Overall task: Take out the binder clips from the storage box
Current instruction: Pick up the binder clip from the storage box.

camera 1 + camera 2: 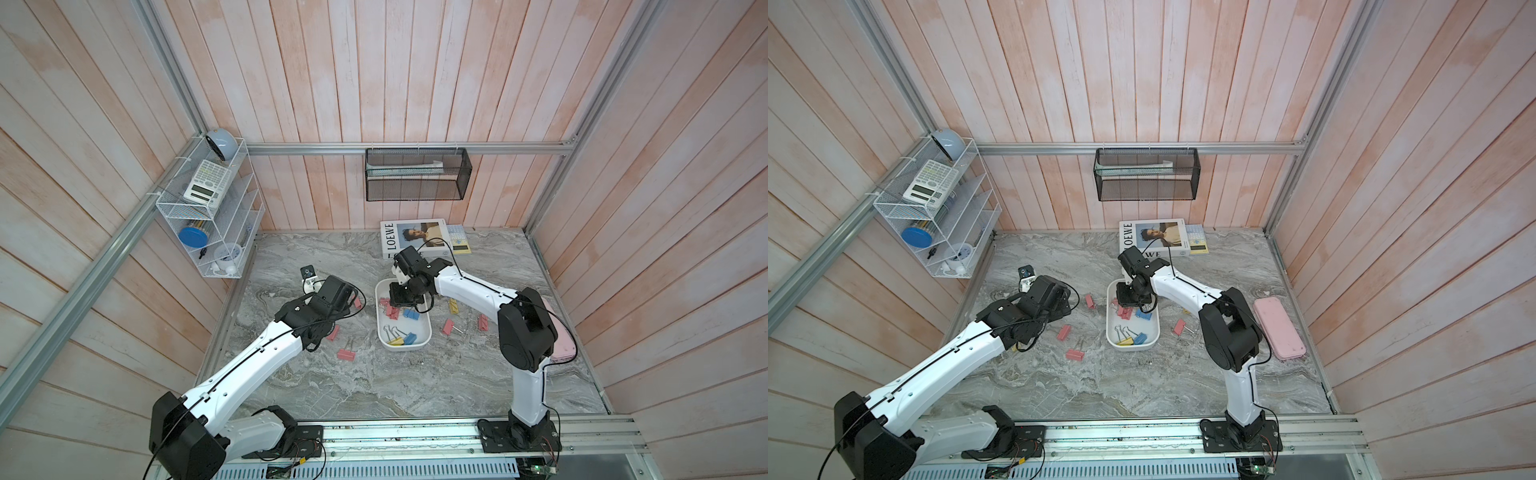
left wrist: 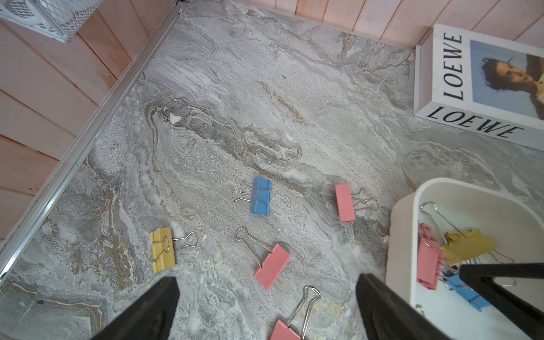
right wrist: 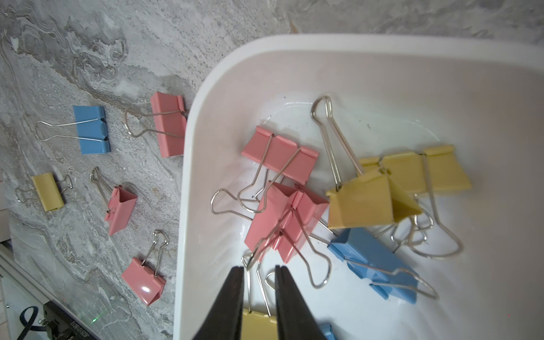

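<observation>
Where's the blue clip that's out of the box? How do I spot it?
Find the white storage box on the grey marble table. Loose binder clips lie beside it on the left arm's side. The blue clip is the only blue one there; its neighbours are pink clips and a yellow clip.

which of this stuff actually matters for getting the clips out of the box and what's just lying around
Job: binder clips, storage box.

Just lying about: LOEWE book, small calculator, pink case, black mesh basket, white wire rack.
</observation>
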Controlling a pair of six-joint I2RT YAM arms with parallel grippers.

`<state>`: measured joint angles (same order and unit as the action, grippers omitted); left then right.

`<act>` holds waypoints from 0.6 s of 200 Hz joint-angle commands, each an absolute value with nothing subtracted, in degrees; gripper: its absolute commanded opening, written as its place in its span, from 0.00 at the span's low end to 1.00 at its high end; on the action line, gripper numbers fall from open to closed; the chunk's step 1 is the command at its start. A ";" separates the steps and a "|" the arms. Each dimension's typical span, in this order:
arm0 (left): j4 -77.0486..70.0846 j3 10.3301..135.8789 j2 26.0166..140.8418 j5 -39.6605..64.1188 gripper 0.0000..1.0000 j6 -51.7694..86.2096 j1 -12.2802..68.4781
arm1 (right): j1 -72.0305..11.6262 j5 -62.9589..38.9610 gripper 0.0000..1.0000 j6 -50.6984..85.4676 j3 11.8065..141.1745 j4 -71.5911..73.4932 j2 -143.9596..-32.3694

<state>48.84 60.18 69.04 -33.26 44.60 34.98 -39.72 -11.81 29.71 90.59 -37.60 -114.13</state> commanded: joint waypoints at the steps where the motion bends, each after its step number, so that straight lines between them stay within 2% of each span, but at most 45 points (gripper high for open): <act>1: 49.48 59.50 68.55 -33.40 1.00 44.34 34.72 | -40.10 -10.66 0.24 29.08 92.35 -39.83 -115.64; 30: 49.48 59.50 68.47 -33.40 1.00 44.21 34.72 | -40.06 -9.91 0.23 29.40 93.32 -41.13 -117.09; 77: 49.48 59.68 68.44 -33.40 1.00 44.03 34.63 | -40.68 -8.67 0.46 29.35 96.12 -42.43 -118.08; 108: 49.50 59.59 68.27 -33.40 1.00 43.95 34.63 | -41.03 -7.78 0.47 29.01 98.99 -44.68 -120.15; 120: 49.65 59.59 68.27 -33.40 1.00 43.95 34.63 | -41.04 -7.07 0.42 29.19 99.81 -45.49 -120.96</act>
